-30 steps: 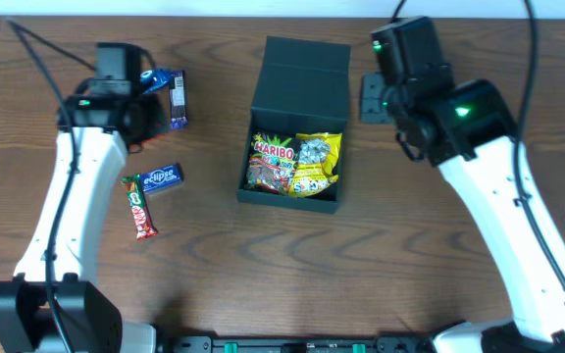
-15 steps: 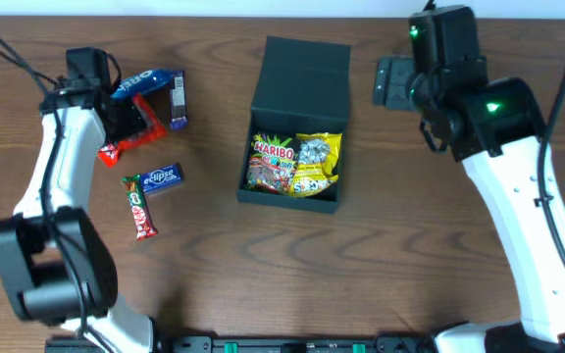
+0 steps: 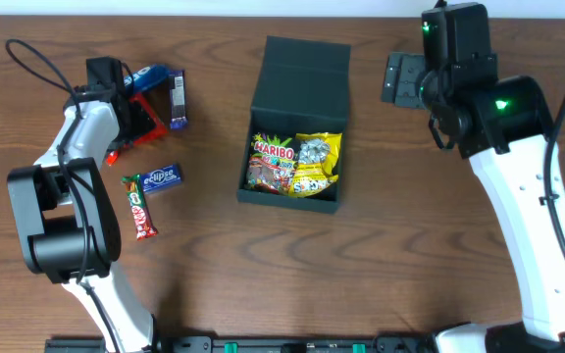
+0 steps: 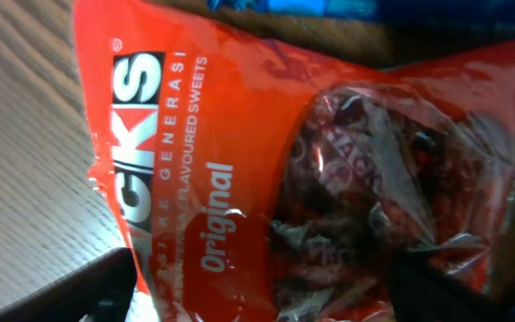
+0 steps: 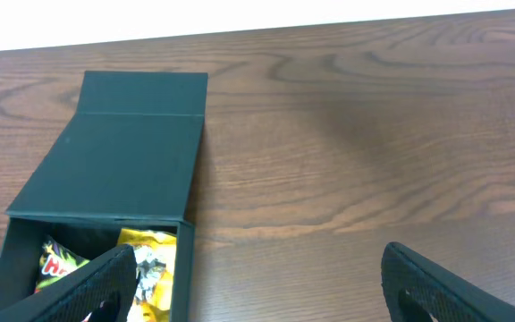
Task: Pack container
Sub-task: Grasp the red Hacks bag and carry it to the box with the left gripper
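Wrist view, left fingers [image 4: 52, 300]: spread wide, one at each lower corner of the view. A red sweets packet [image 4: 195, 179] lies between them. Whether they press on it I cannot tell. The packet is printed "Original" and has a clear window showing wrapped sweets.

Overhead, they sit over the packet, at 10 o'clock from the container [image 3: 300, 83]. A blue wrapper [image 3: 177, 98] lies just beside the packet at its 2 o'clock. At the packet's 6 o'clock, an Eclipse pack [image 3: 161, 177] and a red bar [image 3: 143, 214] lie close together on the desk [image 3: 381, 265].

Wrist view, right fingers [image 5: 70, 291]: equally wide apart and empty, over bare wood at 2 o'clock from the container.

The container is mid-desk, with its lid flap folded back toward 12 o'clock. Inside, a Haribo bag [image 3: 273, 162] sits on the 9 o'clock side and a yellow bag [image 3: 317, 162] on the 3 o'clock side, touching.
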`<state>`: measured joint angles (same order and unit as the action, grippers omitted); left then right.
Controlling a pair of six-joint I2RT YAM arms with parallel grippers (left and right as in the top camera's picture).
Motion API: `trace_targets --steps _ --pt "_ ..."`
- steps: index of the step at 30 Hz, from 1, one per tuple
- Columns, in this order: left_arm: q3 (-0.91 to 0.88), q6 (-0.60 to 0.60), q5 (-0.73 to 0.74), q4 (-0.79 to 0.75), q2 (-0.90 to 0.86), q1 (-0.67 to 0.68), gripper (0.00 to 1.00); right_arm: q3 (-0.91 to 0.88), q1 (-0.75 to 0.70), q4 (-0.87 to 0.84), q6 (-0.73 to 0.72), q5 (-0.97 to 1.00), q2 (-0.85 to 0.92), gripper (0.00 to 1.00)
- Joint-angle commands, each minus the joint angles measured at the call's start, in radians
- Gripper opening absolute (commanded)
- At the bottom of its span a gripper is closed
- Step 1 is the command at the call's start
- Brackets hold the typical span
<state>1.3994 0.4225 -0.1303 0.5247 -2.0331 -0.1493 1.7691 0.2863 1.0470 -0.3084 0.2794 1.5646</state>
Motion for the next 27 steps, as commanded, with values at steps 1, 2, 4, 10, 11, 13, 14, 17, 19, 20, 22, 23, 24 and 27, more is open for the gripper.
trace_targets --steps 1,2,4,10,11,13,14,17,19,20,22,23,24,27 --pt "0.004 0.001 0.002 0.005 -0.049 -0.002 0.69 0.004 -0.006 0.002 0.014 0.001 -0.009 0.86" --pt "0.004 0.001 0.002 0.007 -0.052 -0.002 0.61 0.004 -0.006 0.001 0.014 0.001 -0.009 0.86" --pt "0.004 0.0 0.006 0.014 -0.052 -0.002 0.48 0.004 -0.006 0.0 0.014 0.001 -0.009 0.86" --pt "0.004 0.0 0.01 0.029 -0.052 -0.002 0.18 0.004 -0.006 0.0 0.013 0.0 -0.009 0.86" --pt "0.004 0.0 0.012 0.038 -0.052 -0.002 0.13 0.004 -0.006 0.0 0.014 0.0 -0.009 0.86" --pt "0.005 0.0 0.017 0.053 -0.052 -0.002 0.06 0.004 -0.006 0.001 0.014 0.0 -0.009 0.86" --pt "0.005 0.0 0.017 0.066 -0.05 -0.002 0.06 0.004 -0.006 0.0 0.014 0.0 -0.009 0.86" --pt "0.006 0.0 0.016 0.102 -0.031 -0.002 0.06 0.004 -0.006 0.0 0.014 0.001 -0.009 0.86" --pt "0.006 0.001 0.016 0.128 0.018 -0.002 0.06 0.004 -0.006 -0.002 0.014 0.001 -0.009 0.85" --pt "0.006 0.003 0.016 0.135 0.047 -0.002 0.06 0.004 -0.006 -0.004 0.013 0.001 -0.009 0.84" --pt "0.006 0.019 0.016 0.148 0.109 -0.002 0.06 0.004 -0.006 -0.008 0.009 0.001 -0.009 0.83" --pt "0.006 0.027 0.016 0.154 0.145 -0.001 0.06 0.004 -0.006 -0.009 0.005 0.001 -0.009 0.82" --pt "0.006 0.027 0.017 0.16 0.19 0.0 0.06 0.004 -0.006 -0.01 -0.001 0.0 -0.009 0.82" --pt "0.006 -0.083 0.023 0.165 0.333 0.009 0.06 0.004 -0.006 -0.009 -0.005 -0.005 -0.01 0.81"
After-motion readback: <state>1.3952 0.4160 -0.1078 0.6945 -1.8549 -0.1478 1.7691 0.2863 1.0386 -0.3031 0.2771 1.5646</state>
